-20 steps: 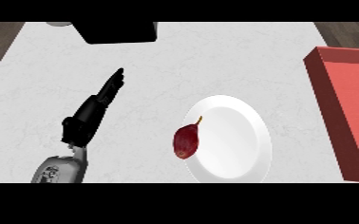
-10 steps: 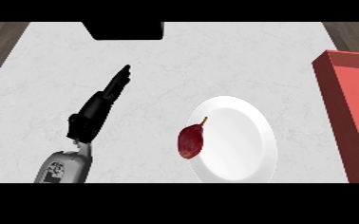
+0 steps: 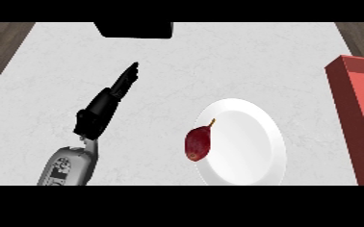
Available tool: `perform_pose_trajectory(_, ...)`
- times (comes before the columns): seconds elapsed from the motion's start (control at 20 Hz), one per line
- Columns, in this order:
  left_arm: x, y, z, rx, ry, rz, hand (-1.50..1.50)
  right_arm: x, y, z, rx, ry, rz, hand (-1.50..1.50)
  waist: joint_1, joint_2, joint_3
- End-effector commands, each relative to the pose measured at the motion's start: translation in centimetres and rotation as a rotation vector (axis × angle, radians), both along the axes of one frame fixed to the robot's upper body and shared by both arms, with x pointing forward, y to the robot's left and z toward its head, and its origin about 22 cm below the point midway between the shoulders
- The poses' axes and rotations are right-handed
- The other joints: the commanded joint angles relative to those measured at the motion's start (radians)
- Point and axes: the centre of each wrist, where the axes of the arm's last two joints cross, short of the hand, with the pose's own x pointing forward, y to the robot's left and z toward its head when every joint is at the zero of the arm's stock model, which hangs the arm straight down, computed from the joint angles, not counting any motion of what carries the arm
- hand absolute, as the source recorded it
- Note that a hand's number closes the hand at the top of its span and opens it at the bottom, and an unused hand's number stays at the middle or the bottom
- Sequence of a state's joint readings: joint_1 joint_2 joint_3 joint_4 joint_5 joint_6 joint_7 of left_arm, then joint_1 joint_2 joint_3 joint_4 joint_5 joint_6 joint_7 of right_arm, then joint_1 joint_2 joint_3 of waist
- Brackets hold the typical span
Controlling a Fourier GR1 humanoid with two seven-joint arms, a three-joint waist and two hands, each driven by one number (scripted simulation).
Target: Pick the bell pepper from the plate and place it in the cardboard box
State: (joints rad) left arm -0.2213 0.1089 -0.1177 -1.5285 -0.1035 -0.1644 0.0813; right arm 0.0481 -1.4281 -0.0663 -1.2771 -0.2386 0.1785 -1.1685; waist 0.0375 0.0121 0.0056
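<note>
Worktop (image 3: pixel 213 57) bears plate (image 3: pixel 249 144) with pepper (image 3: pixel 197 143) ungrasped, box (image 3: pixel 348 101) at right; left hand (image 3: pixel 103 107), fingers (image 3: pixel 128 77) straight and together, holds nothing: pick step judged pending, next needs closing round pepper.

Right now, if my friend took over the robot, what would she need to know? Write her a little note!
Left hand: open, fingers straight, holding nothing, over the counter to the left of the plate.
Right hand: not in view.
Bell pepper: dark red, lying on the plate's left side, untouched.
Red box: at the right edge, only partly in view.
Done: nothing yet.
Left to do: grasp the pepper, lift it, carry it to the box and let go inside.
</note>
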Motion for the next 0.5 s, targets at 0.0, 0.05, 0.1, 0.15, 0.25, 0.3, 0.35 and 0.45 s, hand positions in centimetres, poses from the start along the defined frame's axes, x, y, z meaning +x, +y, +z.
perform_pose_trajectory(0.0,-0.4,-0.4,-0.4,0.003,0.012,-0.017,0.00,0.4,-0.1,-1.7,0.037,-0.015,0.262,1.50,0.025,0.003,0.000)
perform_pose_trajectory(0.05,-0.3,-0.9,-0.5,0.007,0.005,-0.014,0.00,0.4,0.0,-1.9,0.036,-0.018,0.279,1.50,0.006,-0.001,-0.001)
perform_pose_trajectory(0.1,0.1,-0.8,0.0,0.002,0.007,-0.035,0.00,0.6,-0.3,-2.2,-0.001,-0.019,0.240,1.50,0.025,0.005,0.000)
perform_pose_trajectory(0.15,0.1,-0.8,-0.5,0.003,0.006,-0.022,0.00,1.1,1.3,-3.9,0.003,-0.002,0.266,1.50,0.018,0.003,-0.002)
perform_pose_trajectory(0.25,0.4,-1.3,0.5,0.008,-0.017,-0.025,0.00,0.7,0.8,-6.3,-0.015,0.008,0.270,1.50,0.012,0.002,0.000)
perform_pose_trajectory(0.3,0.4,-1.4,-0.4,0.002,-0.007,-0.029,0.00,0.8,0.3,-6.2,-0.040,0.045,0.249,1.50,0.023,0.007,0.000)
perform_pose_trajectory(0.35,-0.2,-0.6,-0.4,0.015,0.007,-0.018,0.00,1.2,1.4,-6.4,-0.034,0.104,0.270,1.50,0.019,0.000,-0.002)
perform_pose_trajectory(0.45,0.6,-0.9,-0.2,-0.005,-0.013,-0.030,0.00,1.5,1.9,-8.9,-0.017,0.225,0.200,-1.50,0.033,0.008,-0.003)
